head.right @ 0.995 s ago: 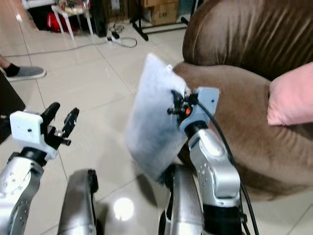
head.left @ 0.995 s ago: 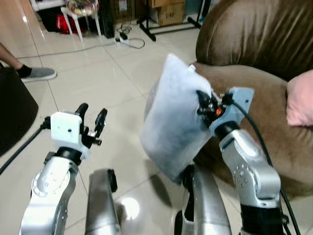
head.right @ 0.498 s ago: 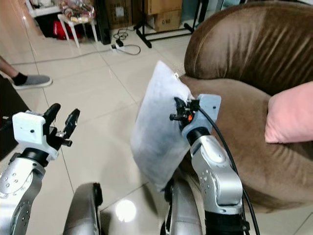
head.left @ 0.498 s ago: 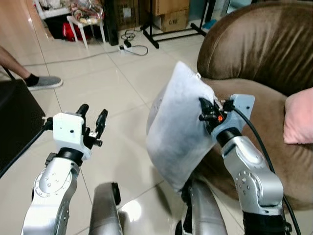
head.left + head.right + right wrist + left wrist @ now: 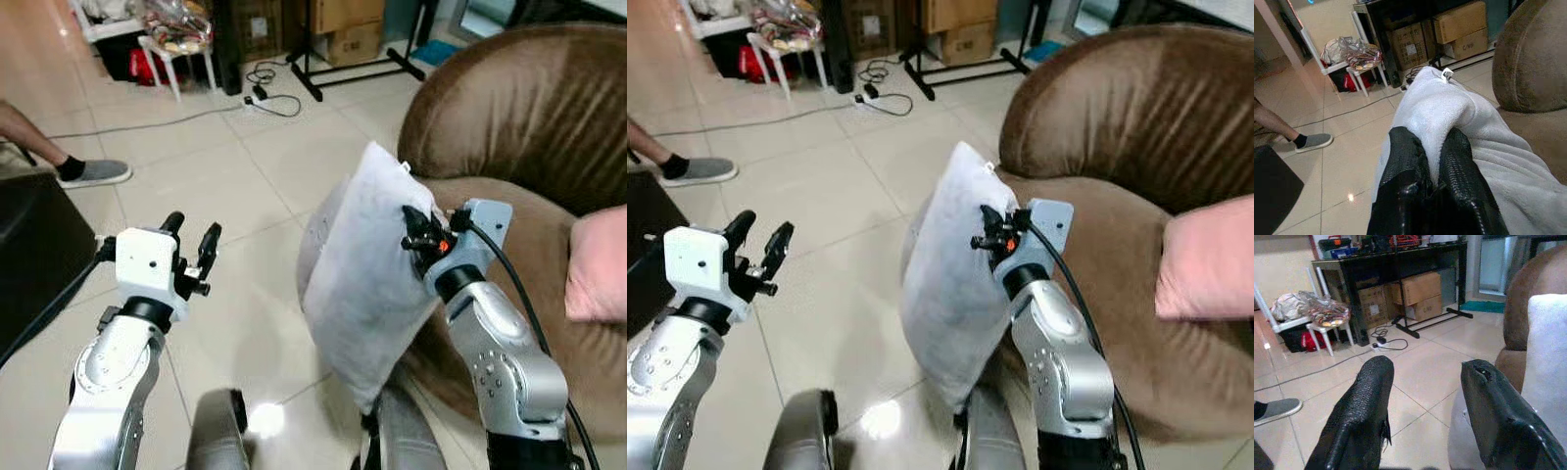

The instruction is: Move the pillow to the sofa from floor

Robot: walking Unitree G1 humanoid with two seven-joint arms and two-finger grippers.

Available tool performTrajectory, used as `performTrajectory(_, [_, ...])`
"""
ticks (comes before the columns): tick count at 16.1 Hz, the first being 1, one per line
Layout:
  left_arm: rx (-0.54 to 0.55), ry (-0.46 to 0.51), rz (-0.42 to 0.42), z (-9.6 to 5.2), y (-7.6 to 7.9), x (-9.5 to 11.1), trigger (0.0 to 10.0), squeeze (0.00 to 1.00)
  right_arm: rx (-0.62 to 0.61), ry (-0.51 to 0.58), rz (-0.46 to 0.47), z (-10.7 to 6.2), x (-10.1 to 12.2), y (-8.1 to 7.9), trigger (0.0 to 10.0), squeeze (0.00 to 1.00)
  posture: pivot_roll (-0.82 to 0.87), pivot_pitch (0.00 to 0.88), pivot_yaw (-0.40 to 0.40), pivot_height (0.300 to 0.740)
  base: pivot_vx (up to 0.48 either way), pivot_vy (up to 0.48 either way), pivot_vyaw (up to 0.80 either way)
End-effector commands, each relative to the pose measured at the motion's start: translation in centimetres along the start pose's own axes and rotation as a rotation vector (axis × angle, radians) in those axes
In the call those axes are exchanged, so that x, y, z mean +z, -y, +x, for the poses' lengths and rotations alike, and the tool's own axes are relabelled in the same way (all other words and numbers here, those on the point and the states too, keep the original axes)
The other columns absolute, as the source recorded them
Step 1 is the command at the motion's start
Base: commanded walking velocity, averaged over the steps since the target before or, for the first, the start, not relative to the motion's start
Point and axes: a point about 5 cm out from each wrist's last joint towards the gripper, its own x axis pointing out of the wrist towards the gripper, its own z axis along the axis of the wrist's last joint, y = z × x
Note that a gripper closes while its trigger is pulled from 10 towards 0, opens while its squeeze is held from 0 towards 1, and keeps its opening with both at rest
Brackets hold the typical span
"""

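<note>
We count, from left to right: one person's leg in a grey shoe [image 5: 90, 173]; one dark block [image 5: 29, 250] at the left edge; one left gripper [image 5: 192, 253]; one white stool [image 5: 181, 54] heaped with bags; several cardboard boxes [image 5: 1408, 294] under a black table [image 5: 1400, 247]; one power strip [image 5: 257, 93] with its cables; one black floor stand [image 5: 348, 69]; one white pillow [image 5: 364, 269]; one right gripper [image 5: 416, 230]; one brown sofa [image 5: 519, 127]; one pink cushion [image 5: 600, 264] lying on the sofa seat.

Surface: glossy cream floor tiles [image 5: 235, 166] with dark joints. The room is a living space, its far side cluttered with storage; the sofa is round-backed and velvety.

The left gripper is raised over the tiles, its two fingers [image 5: 1359, 416] spread apart with nothing between them; past them lie the tiles and the boxes, and the pillow's edge shows beside one finger.

The right gripper is clenched on the pillow: in the right wrist view the two fingers [image 5: 1403, 166] pinch a fold near its upper edge, close to a small sewn tag [image 5: 1447, 73]. The pillow hangs down from the fingers, clear of the floor and tilted, in front of the sofa's seat edge. Beyond the fingertips rises the sofa's backrest.
</note>
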Motion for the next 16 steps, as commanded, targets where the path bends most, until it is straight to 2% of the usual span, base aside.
performTrajectory(1, [-0.007, -0.006, 0.004, 0.1, 0.1, 0.0, 10.0, 0.0, 0.015, 0.069, 0.012, -0.2, 1.4, -0.2, 10.0, 0.0, 0.0, 0.0, -0.03, 0.684, 0.0, 0.0, 0.0])
performTrajectory(5, [-0.017, -0.008, 0.012, 0.2, 0.3, -0.1, 10.0, 0.0, -0.003, 0.068, 0.004, -0.2, 1.3, -0.1, 10.0, 0.0, 0.0, 0.0, -0.029, 0.719, 0.0, 0.0, 0.0])
performTrajectory(7, [-0.025, -0.012, 0.015, 0.2, 0.4, -0.2, 10.0, 0.0, -0.015, 0.025, -0.018, -0.2, 0.6, 0.2, 10.0, 0.0, 0.0, 0.0, -0.025, 0.739, 0.0, 0.0, 0.0])
performTrajectory(12, [-0.037, -0.021, 0.016, 0.4, 0.6, -0.4, 10.0, 0.0, -0.062, -0.063, -0.1, -0.2, -1.0, 0.9, 10.0, 0.0, -0.01, 0.0, -0.023, 0.74, 0.0, 0.0, 0.0])
performTrajectory(16, [-0.047, -0.058, 0.025, 0.3, 0.7, -1.3, 10.0, 0.0, -0.089, -0.074, -0.067, -0.3, -1.5, 1.2, 10.0, 0.0, 0.0, 0.0, -0.019, 0.74, 0.0, 0.0, -0.11])
